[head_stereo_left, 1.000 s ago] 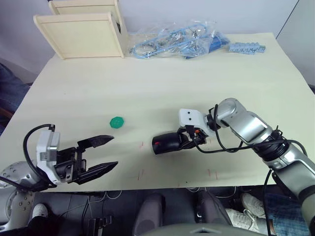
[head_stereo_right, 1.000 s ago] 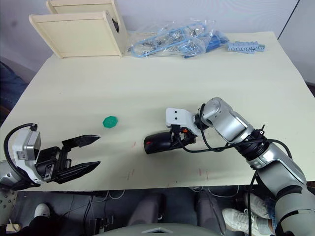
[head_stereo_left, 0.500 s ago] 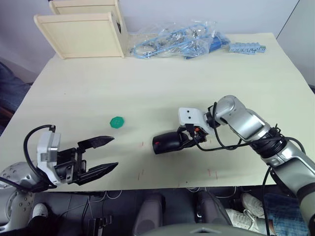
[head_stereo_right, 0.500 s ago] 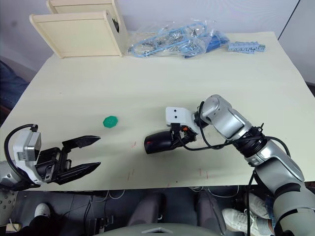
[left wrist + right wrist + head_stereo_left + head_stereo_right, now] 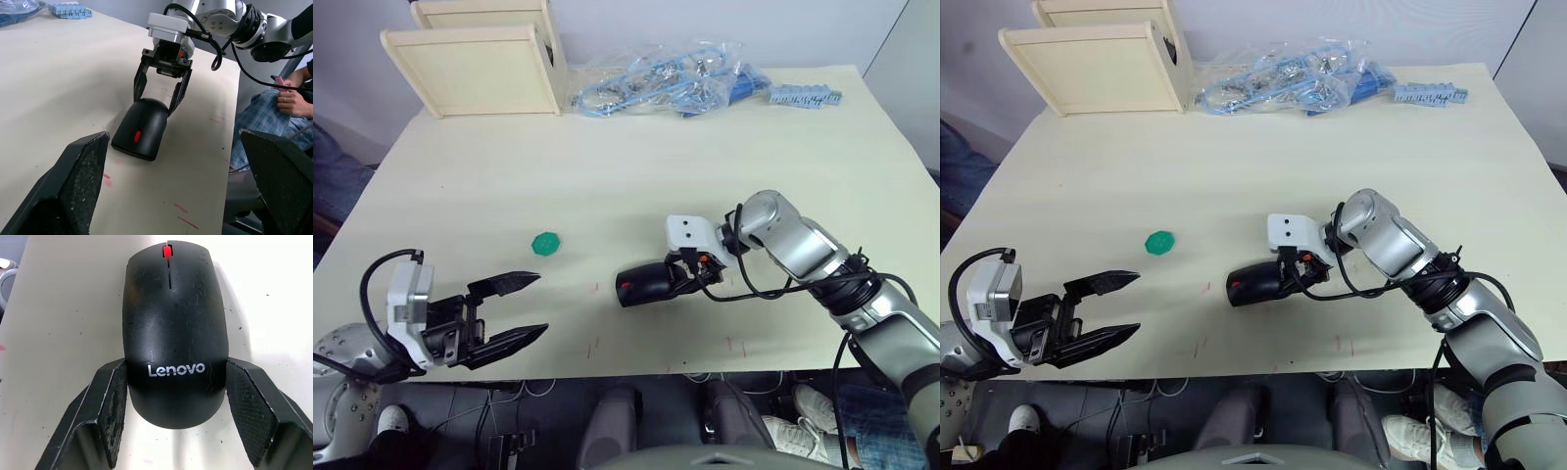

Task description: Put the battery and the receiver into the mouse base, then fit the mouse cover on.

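The black mouse point(image 5: 644, 285) lies on the table's front middle with the mouse cover point(image 5: 173, 323) seated on the mouse base; a Lenovo logo and the red wheel point(image 5: 167, 250) show. My right gripper point(image 5: 672, 283) straddles the mouse's rear end, both pads point(image 5: 113, 401) against its sides. My left gripper point(image 5: 540, 303) hovers open and empty near the front left edge, pointing at the mouse from a distance. The battery and the receiver are hidden.
A green disc point(image 5: 545, 242) lies left of the mouse. Wooden boxes point(image 5: 475, 69), a bag of blue cables point(image 5: 666, 78) and a blue strip point(image 5: 803, 95) line the far edge. A person's hand point(image 5: 288, 95) rests beyond the table's front edge, toward the right.
My right wrist has shifted very slightly. The mouse and the left gripper stay where they were.
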`<state>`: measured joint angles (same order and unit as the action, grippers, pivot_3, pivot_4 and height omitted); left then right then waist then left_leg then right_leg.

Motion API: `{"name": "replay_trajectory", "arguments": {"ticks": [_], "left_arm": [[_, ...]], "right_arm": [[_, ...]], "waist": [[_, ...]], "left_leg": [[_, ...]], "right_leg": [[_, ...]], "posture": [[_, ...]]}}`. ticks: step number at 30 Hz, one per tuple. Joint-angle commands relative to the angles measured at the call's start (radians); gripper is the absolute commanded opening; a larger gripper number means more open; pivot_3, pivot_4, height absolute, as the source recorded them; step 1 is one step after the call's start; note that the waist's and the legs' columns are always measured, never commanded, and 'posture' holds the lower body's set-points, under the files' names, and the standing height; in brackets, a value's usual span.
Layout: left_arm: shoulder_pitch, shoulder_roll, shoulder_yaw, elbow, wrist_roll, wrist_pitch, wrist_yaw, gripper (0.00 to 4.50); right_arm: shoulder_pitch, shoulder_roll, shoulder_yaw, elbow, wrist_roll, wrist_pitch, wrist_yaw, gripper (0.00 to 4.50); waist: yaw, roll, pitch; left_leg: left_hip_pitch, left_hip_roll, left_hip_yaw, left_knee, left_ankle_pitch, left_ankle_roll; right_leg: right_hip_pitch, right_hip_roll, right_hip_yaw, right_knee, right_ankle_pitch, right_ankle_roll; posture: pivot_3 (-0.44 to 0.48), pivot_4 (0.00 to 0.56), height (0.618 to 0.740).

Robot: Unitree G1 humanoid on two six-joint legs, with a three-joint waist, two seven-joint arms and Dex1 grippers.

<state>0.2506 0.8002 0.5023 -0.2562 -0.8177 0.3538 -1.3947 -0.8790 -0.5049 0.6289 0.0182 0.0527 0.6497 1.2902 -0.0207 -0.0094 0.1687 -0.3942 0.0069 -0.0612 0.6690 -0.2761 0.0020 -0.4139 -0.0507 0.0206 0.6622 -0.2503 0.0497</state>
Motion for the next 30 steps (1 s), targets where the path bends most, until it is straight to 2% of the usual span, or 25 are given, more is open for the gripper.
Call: {"name": "replay_trajectory", "arguments": {"ticks": [1, 20, 21, 24, 30], "left_arm": [[0.003, 0.008, 0.029, -0.027, -0.010, -0.012, -0.001, 4.50], [-0.004, 0.011, 0.026, -0.019, -0.007, -0.013, -0.004, 4.50], [-0.004, 0.011, 0.026, -0.019, -0.007, -0.012, -0.004, 4.50], [-0.003, 0.012, 0.026, -0.018, -0.006, -0.012, -0.005, 4.50], [-0.004, 0.012, 0.026, -0.018, -0.006, -0.012, -0.005, 4.50]], "right_arm": [[-0.011, 0.003, -0.015, -0.031, -0.001, -0.006, 0.003, 2.81], [-0.011, 0.007, -0.028, -0.055, 0.024, 0.022, 0.004, 2.81], [-0.011, 0.008, -0.030, -0.056, 0.023, 0.020, 0.001, 3.11], [-0.010, 0.007, -0.030, -0.059, 0.021, 0.011, -0.005, 4.36], [-0.009, 0.003, -0.028, -0.066, 0.021, 0.006, -0.004, 4.36]], "waist": [[0.000, 0.000, 0.000], [0.000, 0.000, 0.000], [0.000, 0.000, 0.000], [0.000, 0.000, 0.000], [0.000, 0.000, 0.000]], "left_leg": [[0.000, 0.000, 0.000, 0.000, 0.000, 0.000], [0.000, 0.000, 0.000, 0.000, 0.000, 0.000], [0.000, 0.000, 0.000, 0.000, 0.000, 0.000], [0.000, 0.000, 0.000, 0.000, 0.000, 0.000], [0.000, 0.000, 0.000, 0.000, 0.000, 0.000]], "right_leg": [[0.000, 0.000, 0.000, 0.000, 0.000, 0.000], [0.000, 0.000, 0.000, 0.000, 0.000, 0.000], [0.000, 0.000, 0.000, 0.000, 0.000, 0.000], [0.000, 0.000, 0.000, 0.000, 0.000, 0.000], [0.000, 0.000, 0.000, 0.000, 0.000, 0.000]], "posture": [[0.000, 0.150, 0.740], [0.000, 0.150, 0.740], [0.000, 0.150, 0.740], [0.000, 0.150, 0.740], [0.000, 0.150, 0.740]]}}
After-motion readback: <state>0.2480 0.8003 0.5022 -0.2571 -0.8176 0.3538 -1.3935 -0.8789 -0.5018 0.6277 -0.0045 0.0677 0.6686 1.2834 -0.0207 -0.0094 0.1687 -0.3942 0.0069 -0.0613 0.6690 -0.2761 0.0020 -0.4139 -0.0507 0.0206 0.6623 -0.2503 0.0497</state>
